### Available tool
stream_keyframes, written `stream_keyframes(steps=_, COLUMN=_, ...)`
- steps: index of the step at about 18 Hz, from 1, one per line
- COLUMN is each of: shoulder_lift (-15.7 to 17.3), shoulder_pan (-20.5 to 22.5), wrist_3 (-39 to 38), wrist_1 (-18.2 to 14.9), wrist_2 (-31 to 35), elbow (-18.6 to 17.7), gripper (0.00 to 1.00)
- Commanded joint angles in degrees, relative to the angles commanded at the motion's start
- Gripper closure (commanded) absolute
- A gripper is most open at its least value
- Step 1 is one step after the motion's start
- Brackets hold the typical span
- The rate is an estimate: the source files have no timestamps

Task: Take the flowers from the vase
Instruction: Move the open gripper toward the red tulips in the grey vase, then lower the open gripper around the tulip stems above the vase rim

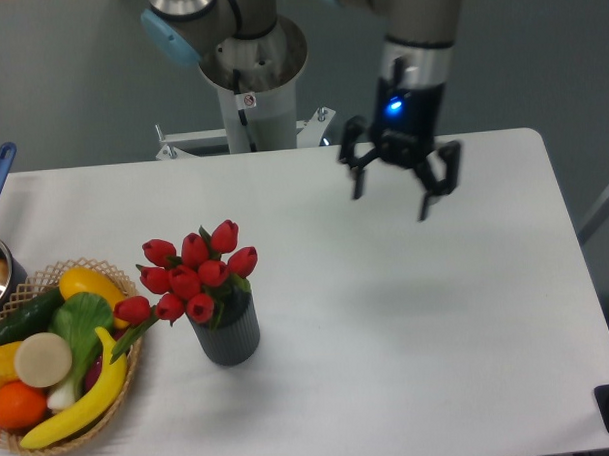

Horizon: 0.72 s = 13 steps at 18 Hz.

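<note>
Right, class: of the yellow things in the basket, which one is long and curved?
The banana, lying along the basket's right rim. The other yellow fruit, at the top of the basket, is short and rounded.

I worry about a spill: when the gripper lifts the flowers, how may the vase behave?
The vase looks small and narrow, so it probably tips easily. The flowers spread wider than it, so stems might drag it upward. The open gripper is well apart from both.

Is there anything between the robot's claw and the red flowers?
No. In the camera view, only bare white table lies between the open gripper and the flowers in their vase.
</note>
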Motion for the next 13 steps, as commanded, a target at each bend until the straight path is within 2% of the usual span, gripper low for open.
stream_keyframes(steps=2, shoulder_lift=0.5, shoulder_pan=-0.3, wrist_3=0.6, wrist_1=1.0, wrist_2=-4.1, elbow=-3.1, gripper=0.00)
stream_keyframes(steps=3, shoulder_lift=0.6, shoulder_pan=-0.7, wrist_3=0.6, wrist_1=2.5, wrist_2=-7.4, elbow=-4.7, gripper=0.00)
stream_keyframes(steps=8, shoulder_lift=0.0, shoulder_pan=-1.4, wrist_3=0.1, wrist_1=3.4, wrist_2=-19.4, elbow=-6.6, gripper=0.00)
stream_keyframes(steps=13, shoulder_lift=-2.4, shoulder_pan=-3.2, wrist_3=0.7, wrist_1=3.7, wrist_2=-21.7, elbow=-7.4, gripper=0.00)
